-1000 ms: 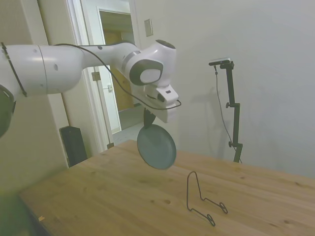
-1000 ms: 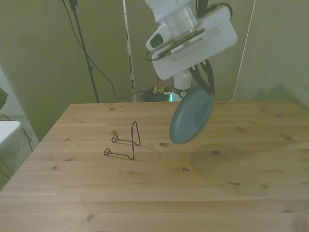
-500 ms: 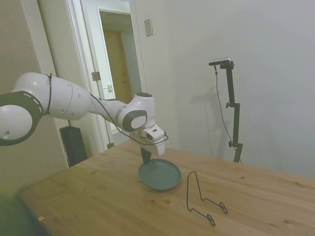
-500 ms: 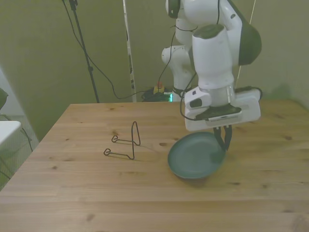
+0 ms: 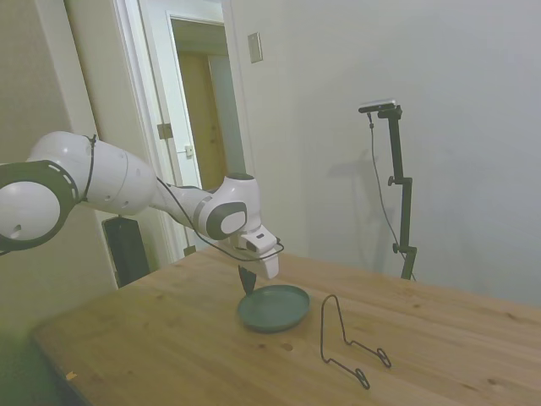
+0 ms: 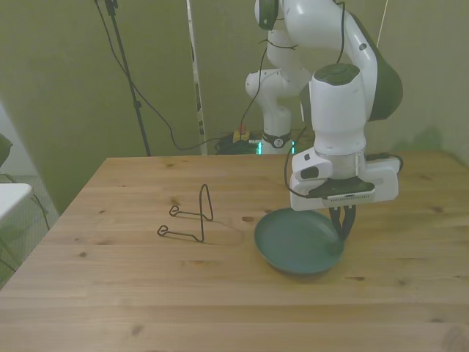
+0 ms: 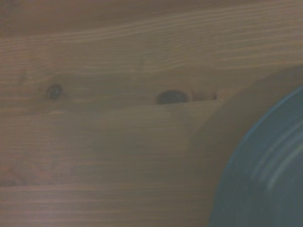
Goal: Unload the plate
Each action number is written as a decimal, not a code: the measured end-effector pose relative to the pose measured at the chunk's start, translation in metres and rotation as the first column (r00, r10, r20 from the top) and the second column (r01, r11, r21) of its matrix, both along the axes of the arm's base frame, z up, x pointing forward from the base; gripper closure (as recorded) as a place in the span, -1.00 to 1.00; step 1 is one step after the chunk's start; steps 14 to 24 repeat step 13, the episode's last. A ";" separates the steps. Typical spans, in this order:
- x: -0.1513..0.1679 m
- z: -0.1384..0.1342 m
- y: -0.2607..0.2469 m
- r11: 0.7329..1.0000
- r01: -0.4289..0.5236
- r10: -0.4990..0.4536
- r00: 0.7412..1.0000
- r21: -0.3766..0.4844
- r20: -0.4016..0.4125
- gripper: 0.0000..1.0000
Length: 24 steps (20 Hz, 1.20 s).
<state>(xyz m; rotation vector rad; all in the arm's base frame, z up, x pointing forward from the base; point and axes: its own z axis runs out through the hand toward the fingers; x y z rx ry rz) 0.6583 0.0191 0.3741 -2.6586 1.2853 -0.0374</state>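
The teal-green plate [image 5: 272,306] [image 6: 297,238] lies flat on the wooden table, right side up. My gripper [image 5: 247,286] [image 6: 340,233] points straight down at the plate's rim, on the front view's right side of it. Its dark fingers [image 6: 343,220] stand close together over the rim and look shut on it. In the wrist view a blurred arc of the plate [image 7: 270,175] fills one corner, with bare wood beside it.
A thin black wire stand [image 5: 342,338] [image 6: 192,216] stands on the table a short way from the plate, on the front view's left of it. Bare wood table [image 6: 220,308] spreads on all sides of both.
The arm has swung down and brought the plate from hanging tilted in the air to lying flat on the table. The wire stand has stayed where it was.
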 end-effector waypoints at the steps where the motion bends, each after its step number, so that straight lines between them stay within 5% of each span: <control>1: 0.000 0.000 0.000 1.000 0.001 -0.001 1.000 0.000 0.001 -1.00; 8: -0.001 0.010 -0.004 1.000 0.006 -0.006 1.000 0.001 0.016 -1.00; 13: -0.007 0.052 -0.013 1.000 0.015 -0.016 0.999 0.008 0.050 -1.00; 24: -0.007 0.052 -0.013 1.000 0.015 -0.016 0.999 0.008 0.050 -1.00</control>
